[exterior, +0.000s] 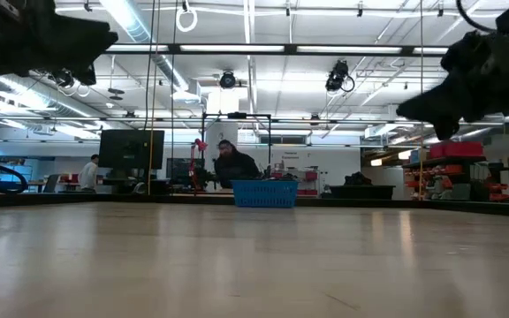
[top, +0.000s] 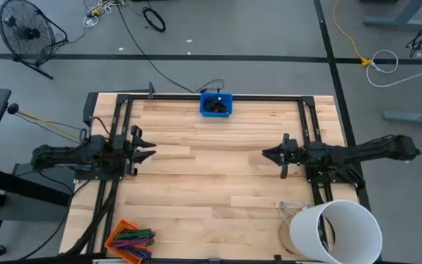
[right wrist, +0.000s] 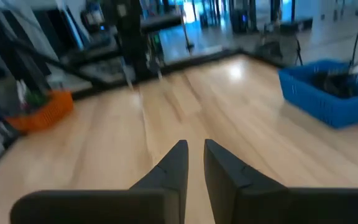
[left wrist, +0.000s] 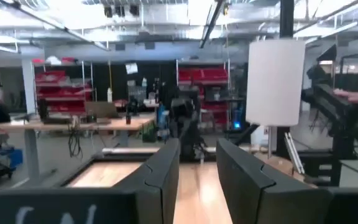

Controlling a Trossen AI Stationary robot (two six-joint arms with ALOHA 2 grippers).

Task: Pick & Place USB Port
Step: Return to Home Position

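A blue plastic bin (top: 216, 114) holding black charger cables (top: 215, 105) sits mid-far edge of the wooden table (top: 211, 183); an orange bin (top: 113, 242) with green, purple-pink and dark blue cables (top: 134, 236) sits at its near-left corner.

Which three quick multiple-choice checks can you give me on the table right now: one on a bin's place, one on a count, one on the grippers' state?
1. Where is the blue bin?
A) midway along the table edge at the top of the high view
B) at the table's centre
C) at a corner

2. How many coloured bins show in the high view?
A) one
B) two
C) three

3. What do the left gripper and the right gripper hold?
A) nothing, both are open
B) a cable each
C) one cable, pulled between them

Answers:
1 A, it sits midway along that edge.
2 B, the blue one and the orange bin at the corner on the left arm's side.
3 A, each wrist view shows a bare gap between the fingers.
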